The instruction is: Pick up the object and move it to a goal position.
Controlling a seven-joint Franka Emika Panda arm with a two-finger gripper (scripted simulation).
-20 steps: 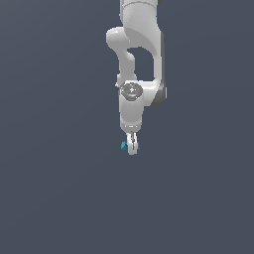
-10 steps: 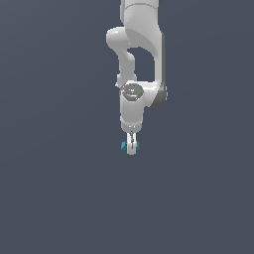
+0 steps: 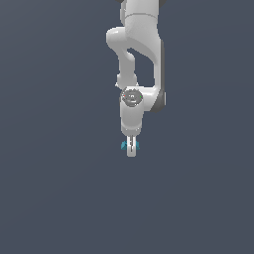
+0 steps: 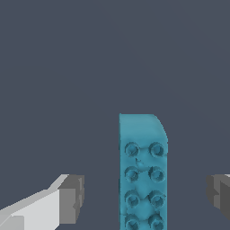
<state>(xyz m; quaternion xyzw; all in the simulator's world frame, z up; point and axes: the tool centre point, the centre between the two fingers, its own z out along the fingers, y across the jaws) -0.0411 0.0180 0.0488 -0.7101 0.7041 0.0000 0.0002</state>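
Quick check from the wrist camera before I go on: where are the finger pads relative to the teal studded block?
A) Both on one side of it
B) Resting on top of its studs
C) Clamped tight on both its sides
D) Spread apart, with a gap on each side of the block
D: in the wrist view the teal block lies between the gripper pads, with bare floor showing on both sides.

No text, label, brand, number or sign is showing anywhere that can be read. The teal object (image 4: 143, 175) between the tool's fingers is carrying only round studs, with no letters on them. The white arm (image 3: 139, 44) is bearing no readable marking, and the grey ground is plain.
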